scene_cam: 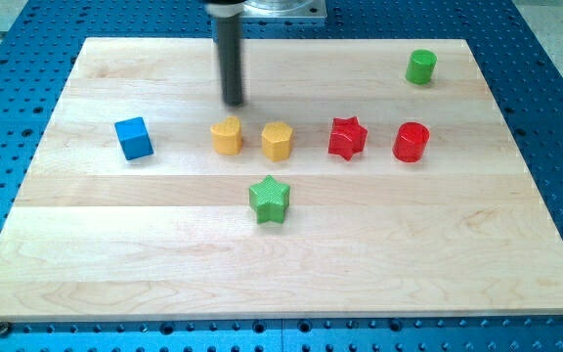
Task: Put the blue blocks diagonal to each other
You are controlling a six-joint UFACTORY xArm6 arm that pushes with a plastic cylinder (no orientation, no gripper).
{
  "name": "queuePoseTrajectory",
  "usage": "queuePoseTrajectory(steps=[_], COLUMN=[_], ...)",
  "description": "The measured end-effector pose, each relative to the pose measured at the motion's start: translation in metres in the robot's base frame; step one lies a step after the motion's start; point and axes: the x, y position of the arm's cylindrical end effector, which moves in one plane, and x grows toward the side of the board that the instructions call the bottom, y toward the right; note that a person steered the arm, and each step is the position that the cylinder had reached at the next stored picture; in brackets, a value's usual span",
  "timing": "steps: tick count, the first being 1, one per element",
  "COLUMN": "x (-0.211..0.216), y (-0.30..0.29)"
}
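I observe the tool as a plain dark rod coming down from the far edge of the view (the view's top). It has nothing that opens or closes, and it grips nothing. My tip [234, 103] rests on the wooden worktop [360, 254], which lies on a blue perforated base [555, 59]. The tip stands just on the far side of the yellow heart block [227, 136], apart from it, with a strip of bare wood between them. The blue cube [133, 138] sits well to the left of the tip and slightly nearer, at the left end of a row running across the middle of the worktop. It is the only blue block I can make out in this view. Right of the blue cube, after a gap, comes the yellow heart block, then the yellow hexagonal block [277, 141] just beside it, then the red star block [348, 137], then the red cylinder [411, 142] at the right end. None of these touch. The green star block [269, 199] lies alone on the near side of the yellow hexagonal block. The green cylinder [420, 66] stands near the far right corner, well apart from the tip.
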Motion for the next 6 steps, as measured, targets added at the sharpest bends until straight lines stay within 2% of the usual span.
queuePoseTrajectory(steps=[2,3,4,5,6], x=[0.006,0.095,0.130,0.105,0.079], y=[-0.063,-0.161,-0.125,-0.077,-0.077])
